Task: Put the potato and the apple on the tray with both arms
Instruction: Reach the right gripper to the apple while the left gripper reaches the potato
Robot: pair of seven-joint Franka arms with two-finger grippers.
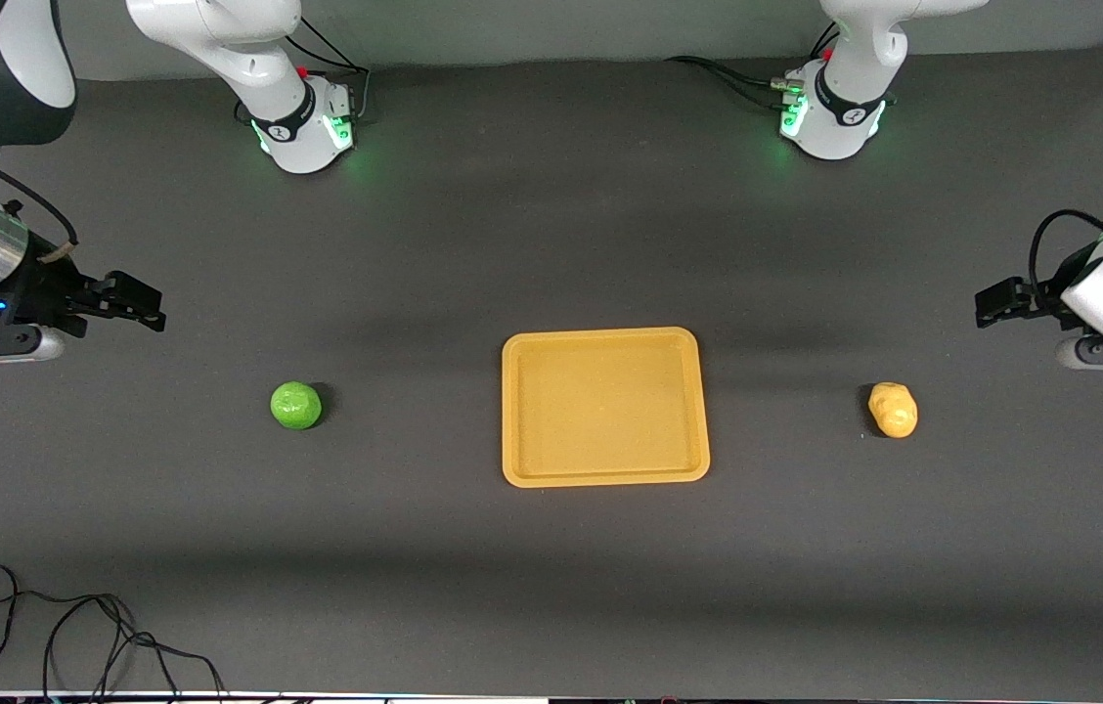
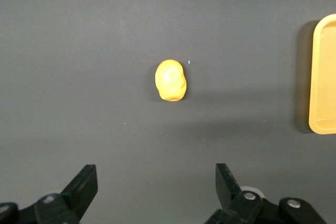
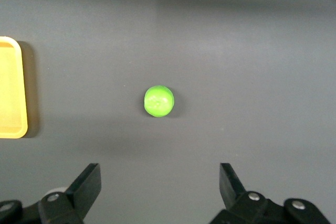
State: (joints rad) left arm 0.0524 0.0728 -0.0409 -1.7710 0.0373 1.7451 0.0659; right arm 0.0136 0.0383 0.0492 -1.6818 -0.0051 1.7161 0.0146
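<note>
A loose black cable [image 1: 72,636] lies on the desk [image 1: 551,587] nearest the front camera, toward the right arm's end; it is well apart from everything and unlikely to snag.

Farther from that camera, three things sit in a row: the apple [image 1: 296,405] toward the right arm's end, the empty tray [image 1: 605,407] in the middle, and the potato [image 1: 893,410] toward the left arm's end. Neither piece is on the tray yet.

The right gripper [image 3: 157,182] hangs over bare desk near the apple, fingers spread and holding nothing. The left gripper [image 2: 155,182] hangs likewise near the potato, fingers apart and empty.

The glossy round apple could roll or squirt out if pinched off-centre. The lumpy potato may twist between the fingers. Both arms heading for one tray could meet above it.
</note>
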